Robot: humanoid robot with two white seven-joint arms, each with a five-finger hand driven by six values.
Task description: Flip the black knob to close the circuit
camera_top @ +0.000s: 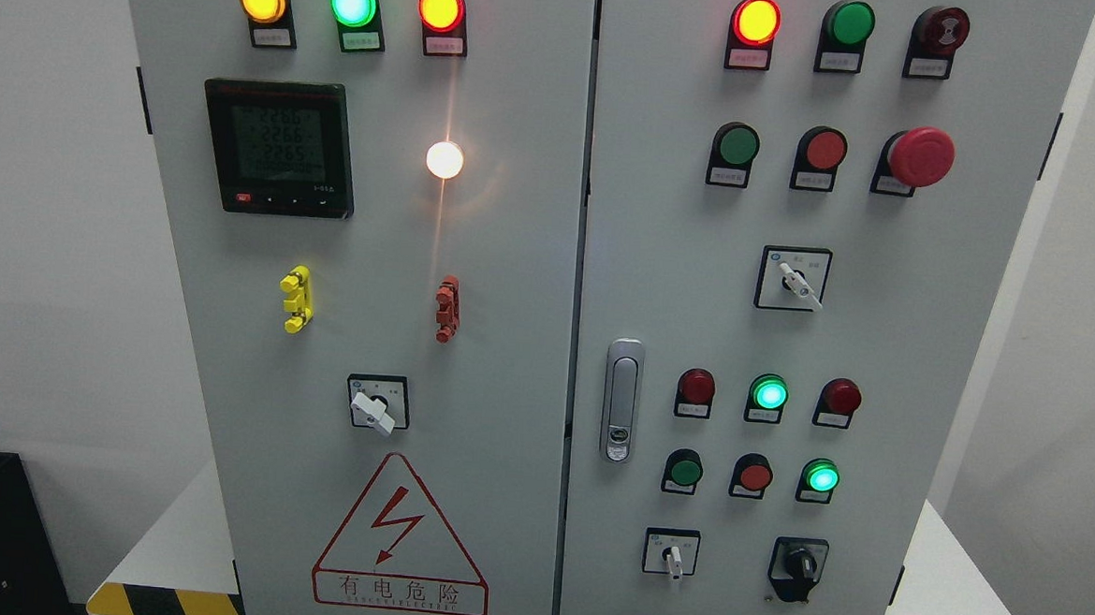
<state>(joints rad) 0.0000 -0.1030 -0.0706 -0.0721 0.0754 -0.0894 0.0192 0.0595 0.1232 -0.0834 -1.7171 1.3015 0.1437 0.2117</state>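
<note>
The black knob (799, 566) sits at the lower right of the grey cabinet's right door (883, 344), below a lit green lamp (820, 476). Its black handle points roughly straight up and down. A white rotary switch (673, 558) is to its left. Neither of my hands shows in the head view.
The left door (508, 343) carries a digital meter (279, 148), lit lamps, a white switch (374, 411) and a red lightning warning triangle (401, 539). A door latch handle (621, 400) sits by the seam. A red mushroom stop button (919, 156) juts out upper right. Yellow-black striped floor plinth (166, 604) runs below.
</note>
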